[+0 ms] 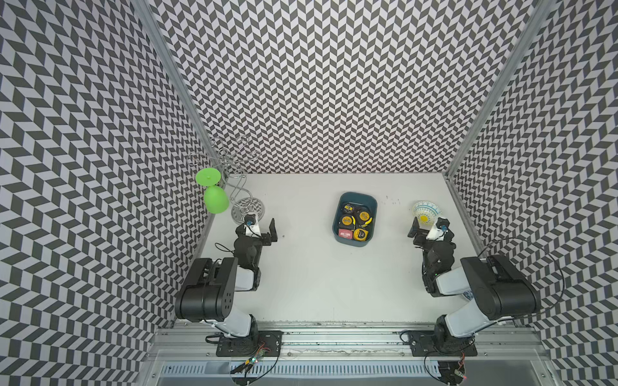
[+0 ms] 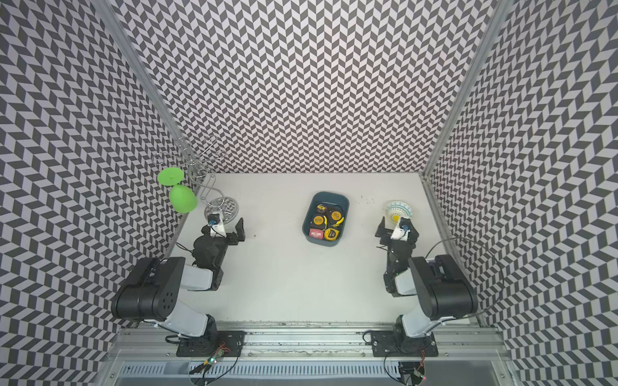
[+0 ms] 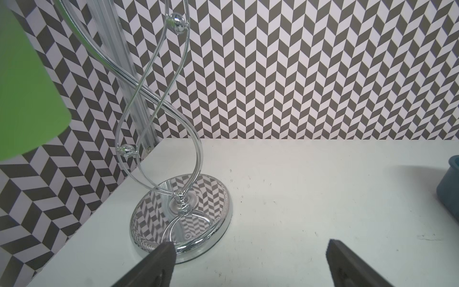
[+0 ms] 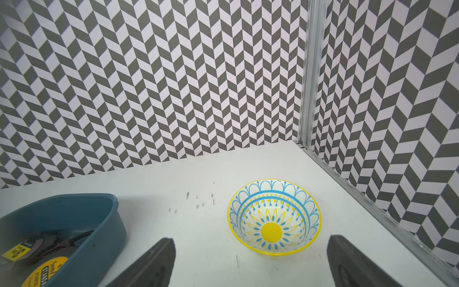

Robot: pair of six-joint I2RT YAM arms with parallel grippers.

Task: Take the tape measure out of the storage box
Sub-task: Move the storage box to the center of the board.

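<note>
The storage box is a teal-blue tub at mid-table, toward the back. Several tape measures lie in it: yellow-and-black ones and a red one. My left gripper hovers open and empty far to the box's left, by the chrome stand. The box's corner shows at the edge of the left wrist view. My right gripper is open and empty to the box's right. The right wrist view shows the box wall and a yellow-labelled tape measure.
A chrome wire stand with a mirrored base stands at the back left, a green plastic glass hanging from it. A yellow-and-blue patterned bowl sits just beyond the right gripper. Patterned walls close three sides.
</note>
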